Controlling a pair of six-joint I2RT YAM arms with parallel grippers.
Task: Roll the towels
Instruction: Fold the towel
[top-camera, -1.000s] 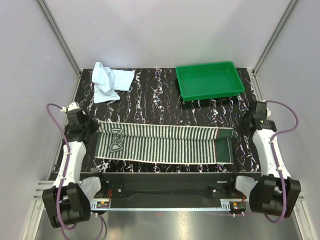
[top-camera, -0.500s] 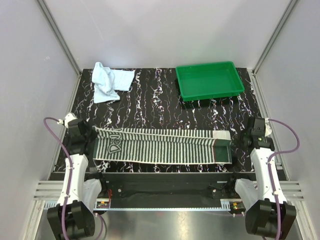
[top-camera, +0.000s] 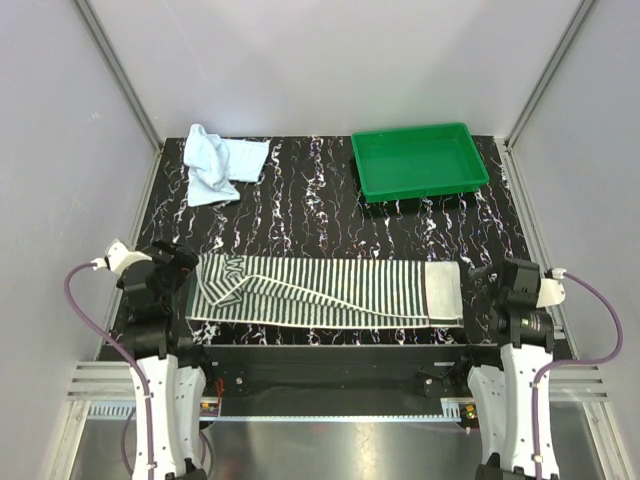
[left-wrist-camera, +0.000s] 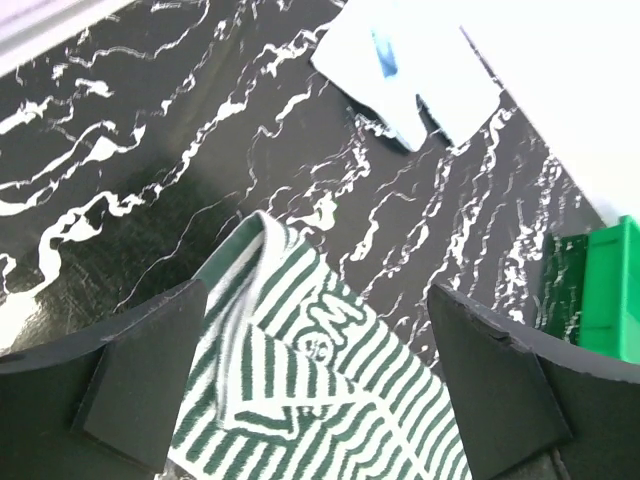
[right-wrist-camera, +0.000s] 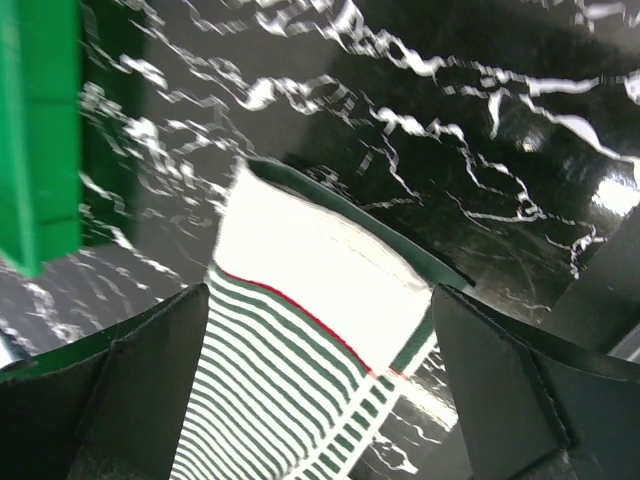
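Note:
The green-and-white striped towel (top-camera: 320, 290) lies folded lengthwise in a long strip along the table's near edge. Its left end (left-wrist-camera: 320, 390) has a corner turned over, and its right end (right-wrist-camera: 290, 340) shows a plain white band. My left gripper (top-camera: 178, 272) (left-wrist-camera: 320, 400) hangs open over the left end, holding nothing. My right gripper (top-camera: 487, 285) (right-wrist-camera: 320, 390) is open over the right end, also with nothing in it. The pale blue towel (top-camera: 220, 162) (left-wrist-camera: 410, 75) lies crumpled at the far left.
A green plastic tray (top-camera: 418, 160) (right-wrist-camera: 40, 130) stands at the far right of the black marbled table (top-camera: 320, 210). White walls with metal rails close in the left, right and far sides.
Both grippers drew back toward the near edge with the striped towel's ends, then opened and let go. The towel now lies as a narrower folded strip.

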